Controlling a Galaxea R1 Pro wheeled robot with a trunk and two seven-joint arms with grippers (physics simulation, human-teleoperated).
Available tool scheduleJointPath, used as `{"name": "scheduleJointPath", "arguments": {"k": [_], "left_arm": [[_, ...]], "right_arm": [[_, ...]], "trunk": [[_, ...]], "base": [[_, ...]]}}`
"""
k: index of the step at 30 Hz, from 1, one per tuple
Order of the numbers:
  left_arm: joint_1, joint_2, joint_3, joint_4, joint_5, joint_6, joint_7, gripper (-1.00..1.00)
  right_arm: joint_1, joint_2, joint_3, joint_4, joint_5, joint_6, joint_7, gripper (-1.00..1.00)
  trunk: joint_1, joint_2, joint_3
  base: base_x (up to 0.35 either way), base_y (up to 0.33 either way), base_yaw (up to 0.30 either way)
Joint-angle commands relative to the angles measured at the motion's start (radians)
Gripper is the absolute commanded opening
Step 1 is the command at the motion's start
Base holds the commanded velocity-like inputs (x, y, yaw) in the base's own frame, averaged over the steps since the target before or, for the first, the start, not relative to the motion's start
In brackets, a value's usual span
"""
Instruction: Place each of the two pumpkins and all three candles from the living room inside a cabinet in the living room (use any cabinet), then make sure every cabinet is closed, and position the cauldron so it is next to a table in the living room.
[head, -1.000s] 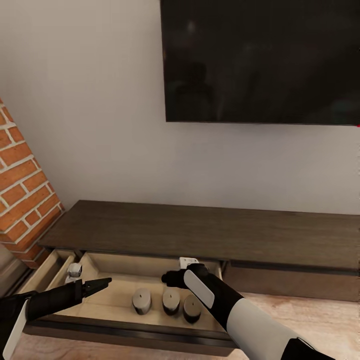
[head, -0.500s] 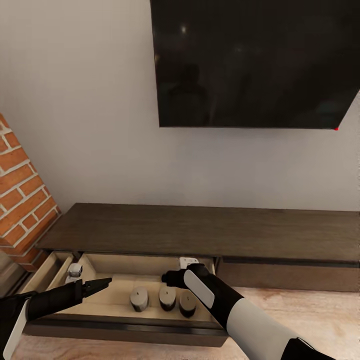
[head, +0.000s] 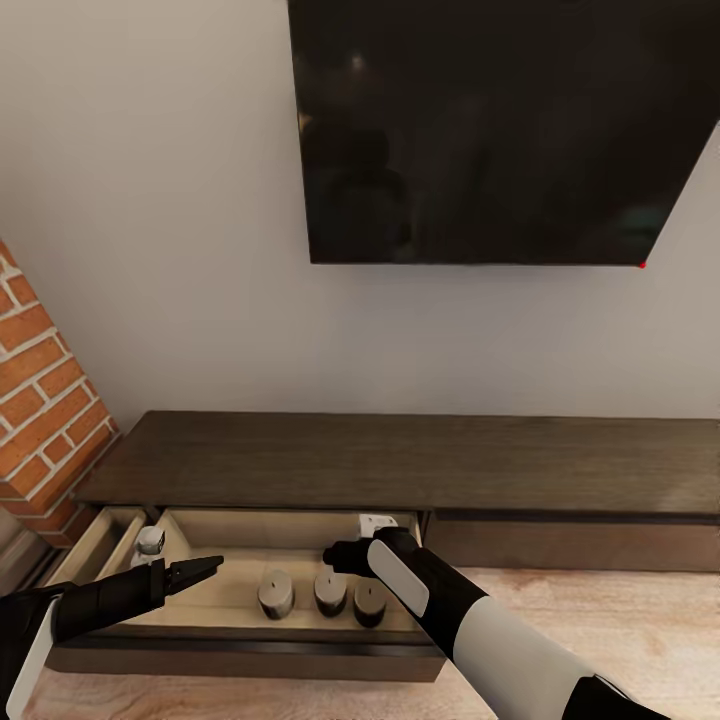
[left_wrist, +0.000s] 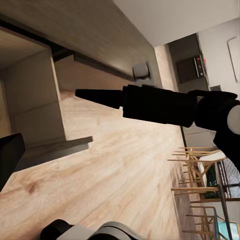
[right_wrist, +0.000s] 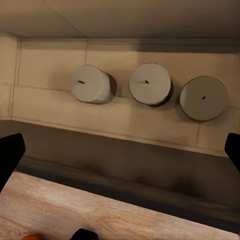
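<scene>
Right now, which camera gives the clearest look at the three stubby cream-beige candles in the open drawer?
The right wrist view: all three stubby cream-beige candles sit unobstructed in a row, wick dots visible. The head view shows them smaller, the right arm edging the rightmost. In the left wrist view I can't make them out.

Left arm enters low from the left side, black forearm nearly level. Left gripper (head: 200, 570) fingers wide apart, tapering to a point; gap not discernible in head view. In left wrist view, one finger (left_wrist: 100, 96) at the left frame edge, the other at the right, apart.

Right gripper (head: 340, 556) hangs open, empty; white-and-black forearm angled up from lower right.
</scene>
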Motion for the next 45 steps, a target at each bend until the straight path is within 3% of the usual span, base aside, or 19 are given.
{"name": "scheduleJointPath", "arguments": {"k": [1,35,38,41,45], "left_arm": [[0.000,0.000,0.000,0.000,0.000,0.000,0.001,1.00],[0.000,0.000,0.000,0.000,-0.001,-0.002,0.011,1.00],[0.000,0.000,0.000,0.000,-0.001,-0.002,0.042,1.00],[0.000,-0.001,-0.004,0.000,-0.003,-0.002,0.120,1.00],[0.000,-0.009,-0.027,0.000,-0.006,-0.002,0.332,1.00]], "right_arm": [[0.000,0.000,0.000,0.000,0.000,0.000,0.000,1.00],[0.000,0.000,0.000,0.000,0.001,-0.003,-0.004,1.00],[0.001,0.000,0.000,0.000,0.001,-0.004,-0.005,1.00],[0.000,0.000,0.000,0.000,0.002,-0.006,-0.005,1.00],[0.000,0.000,0.000,0.000,0.002,-0.010,-0.006,1.00]], "trunk": [[-0.004,0.007,0.003],[-0.134,0.245,0.114],[-0.146,0.266,0.124],[-0.150,0.273,0.127],[-0.150,0.273,0.127]], "base": [[-0.065,0.000,-0.001],[-0.316,0.000,-0.040],[-0.331,0.000,0.000],[-0.331,0.000,0.000],[-0.326,0.000,0.000]]}}
